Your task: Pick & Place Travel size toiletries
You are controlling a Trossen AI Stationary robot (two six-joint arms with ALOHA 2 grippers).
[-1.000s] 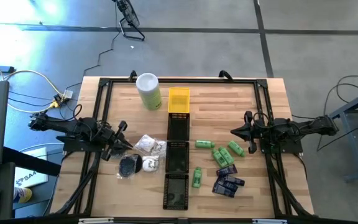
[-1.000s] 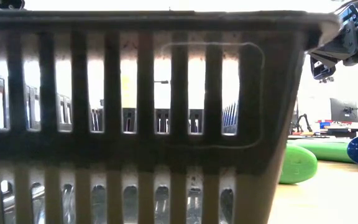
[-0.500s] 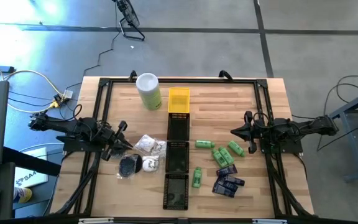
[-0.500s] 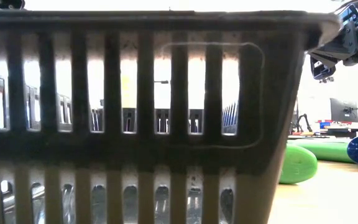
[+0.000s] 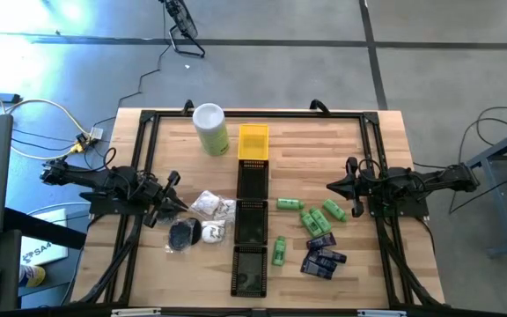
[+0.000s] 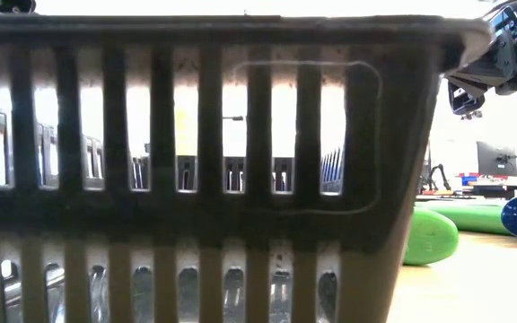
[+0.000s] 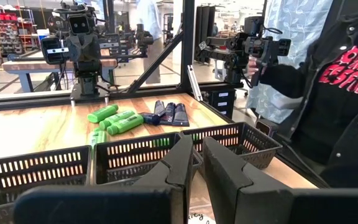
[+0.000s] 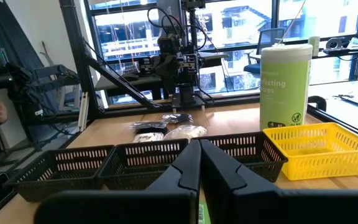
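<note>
Green little bottles (image 5: pixel 311 216) and dark blue packets (image 5: pixel 322 257) lie on the table right of the tray row; they also show in the left wrist view as bottles (image 7: pixel 114 118) and packets (image 7: pixel 166 112). White clear-wrapped pieces (image 5: pixel 211 207) and black pucks (image 5: pixel 183 234) lie left of the row, and appear in the right wrist view as white pieces (image 8: pixel 182 132) with a puck (image 8: pixel 148 126) beside them. My left gripper (image 5: pixel 177 205) hovers shut by the white pieces. My right gripper (image 5: pixel 331 187) hovers shut just beyond the green bottles. Neither touches anything.
A yellow tray (image 5: pixel 253 141) and three black slotted trays (image 5: pixel 251 220) run down the table's middle. A tall pale-green canister (image 5: pixel 210 129) stands just left of the yellow tray. The nearest black tray's wall (image 6: pixel 205 161) fills the low view. A person (image 7: pixel 328 74) stands beyond the table's near edge.
</note>
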